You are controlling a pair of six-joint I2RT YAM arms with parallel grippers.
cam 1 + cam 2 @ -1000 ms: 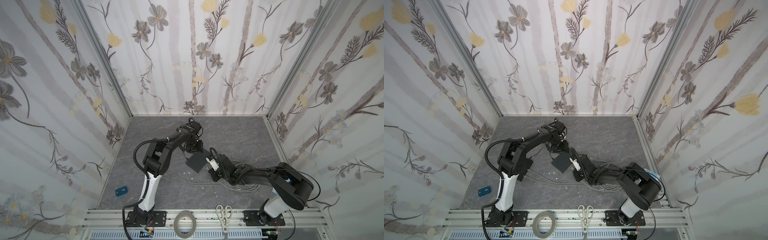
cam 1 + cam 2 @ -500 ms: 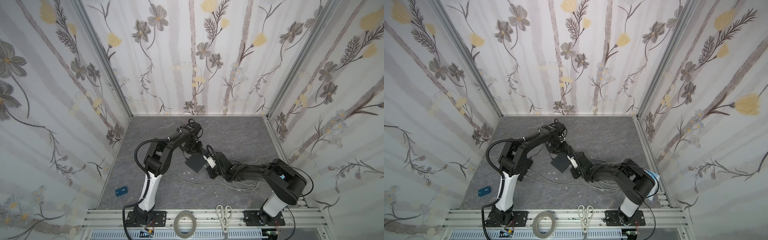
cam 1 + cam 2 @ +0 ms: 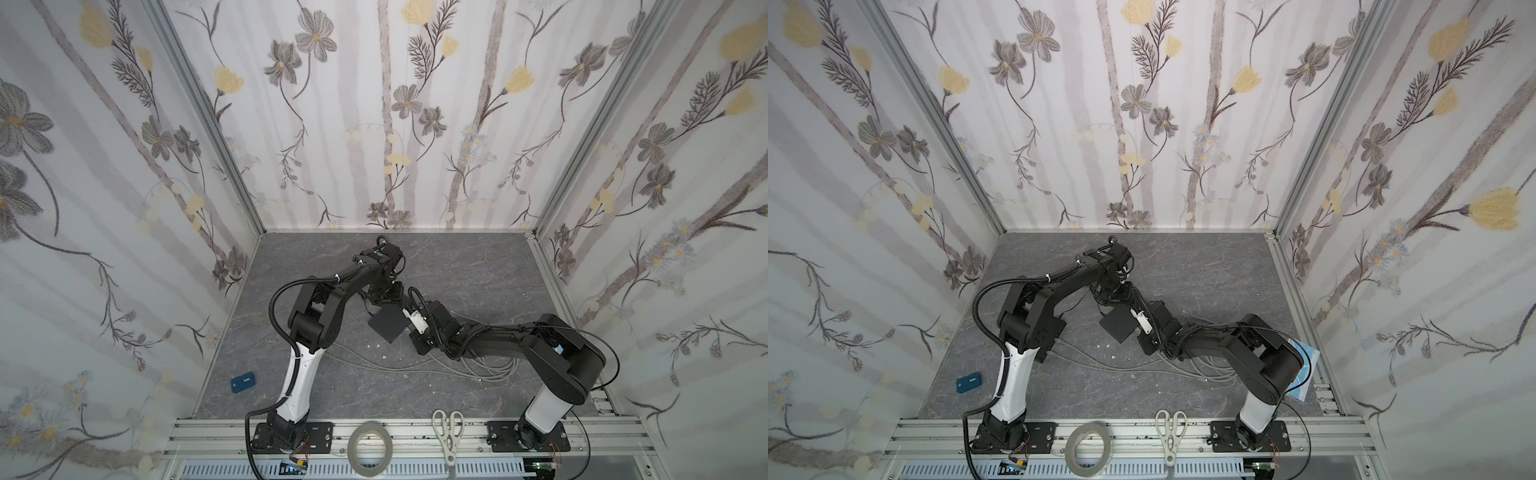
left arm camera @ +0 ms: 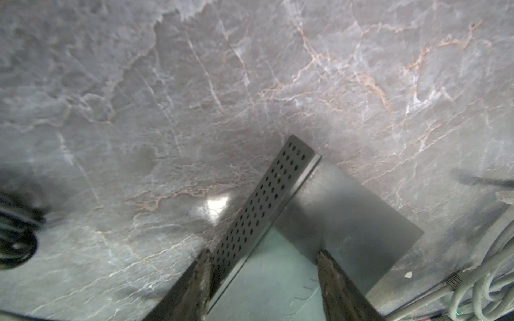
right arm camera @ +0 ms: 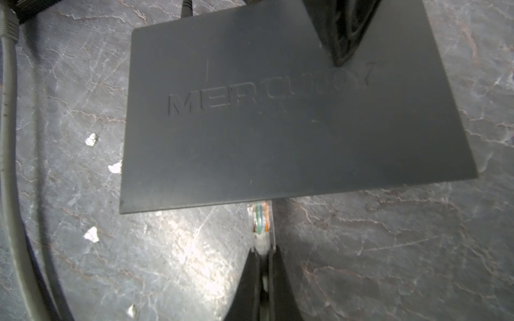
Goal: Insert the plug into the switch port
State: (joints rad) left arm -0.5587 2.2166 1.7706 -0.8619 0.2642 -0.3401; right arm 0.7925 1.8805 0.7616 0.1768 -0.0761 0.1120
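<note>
Tape roll (image 3: 370, 440) and scissors (image 3: 448, 436) lie on the front rail (image 3: 415, 428), with a small blue block (image 3: 243, 383) on the grey table (image 3: 457, 266) just beyond and a loose tangle of grey cables (image 3: 478, 370) trailing under the right arm. Past them, the right gripper (image 5: 262, 254) has its jaws closed on the rear of the clear plug (image 5: 260, 219), whose tip sits at the near edge of the dark switch (image 5: 278, 125). The port itself is hidden under that edge, so whether the tip has entered cannot be told. Farther on, the left gripper (image 4: 264, 255) stands with its jaws spread astride the switch's vented side, one finger (image 4: 205, 266) beside the perforations and another resting on the top face, which looks more like bracing than clamping. Behind everything rises the floral wall (image 3: 374, 124). The insertion appears to be at its final push, and the risks are plain. A plug slightly off line could jam on the housing lip. The narrow hold at its rear could let it pivot in the jaws. A firm shove could slide the lightly pinned switch away, or the trailing cable could tug the plug askew.
</note>
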